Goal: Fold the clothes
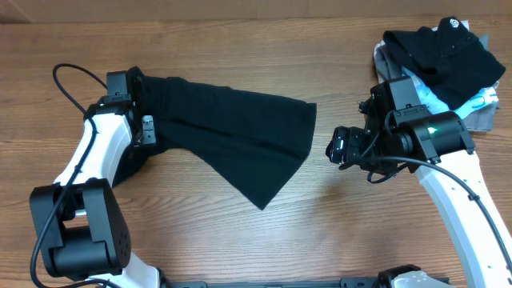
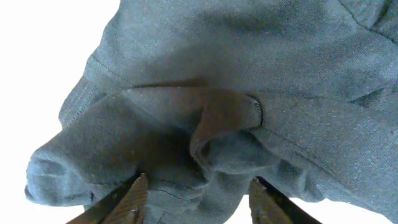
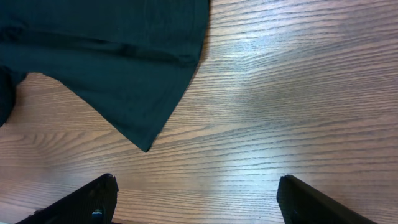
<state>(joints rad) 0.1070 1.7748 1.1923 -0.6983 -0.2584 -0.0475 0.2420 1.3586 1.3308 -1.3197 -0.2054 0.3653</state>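
Note:
The clothes, one plain black T-shirt (image 1: pixel 232 132), lie on the wooden table (image 1: pixel 320 232), gathered narrow at the left and fanning out to the right, with a pointed corner toward the front. My left gripper (image 1: pixel 141 108) is at the narrow end. In the left wrist view a thick bunch of the T-shirt (image 2: pixel 249 74) fills the space between the fingers of the left gripper (image 2: pixel 198 183), which is still partly open. My right gripper (image 1: pixel 332 148) hovers just right of the shirt's edge. The right gripper (image 3: pixel 197 186) stands wide open over bare wood, short of the shirt's corner (image 3: pixel 146 146).
At the back right corner lies a heap of other garments: a black one with a round white logo (image 1: pixel 444 48), a light-blue one (image 1: pixel 480 100) and a grey one (image 1: pixel 386 60). The right arm's body (image 1: pixel 436 132) sits next to that heap.

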